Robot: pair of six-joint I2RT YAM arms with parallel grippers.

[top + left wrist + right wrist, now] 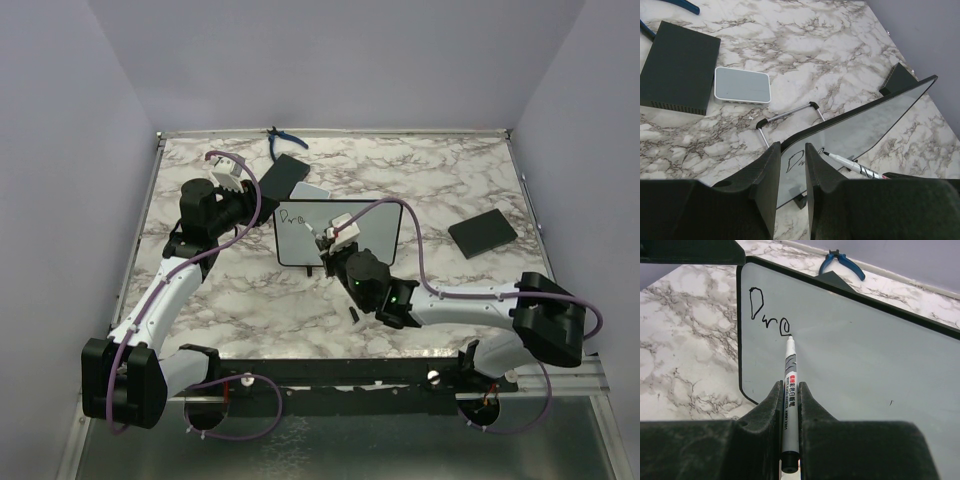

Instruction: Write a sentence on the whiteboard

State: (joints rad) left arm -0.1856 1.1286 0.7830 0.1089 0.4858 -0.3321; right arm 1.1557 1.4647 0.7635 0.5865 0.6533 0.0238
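Note:
The whiteboard [298, 245] stands tilted mid-table on its black feet, seen up close in the right wrist view [865, 350]. The sentence [767, 315] reads "Dre" at the board's top left and shows small in the top view [292, 214]. My right gripper [790, 386] is shut on a white marker [790, 365], whose tip touches the board just below the last letter. My left gripper [792, 147] hovers by the board's top-left corner, jaws part shut with nothing between them. The marker [850, 164] lies across the board to the right of that gripper.
A flat black box [283, 177] and a grey-white pad [312, 190] lie behind the board. Blue pliers [283, 140] rest at the back edge. Another black rectangle [483, 232] lies to the right. A small dark cap [353, 316] sits near the right arm.

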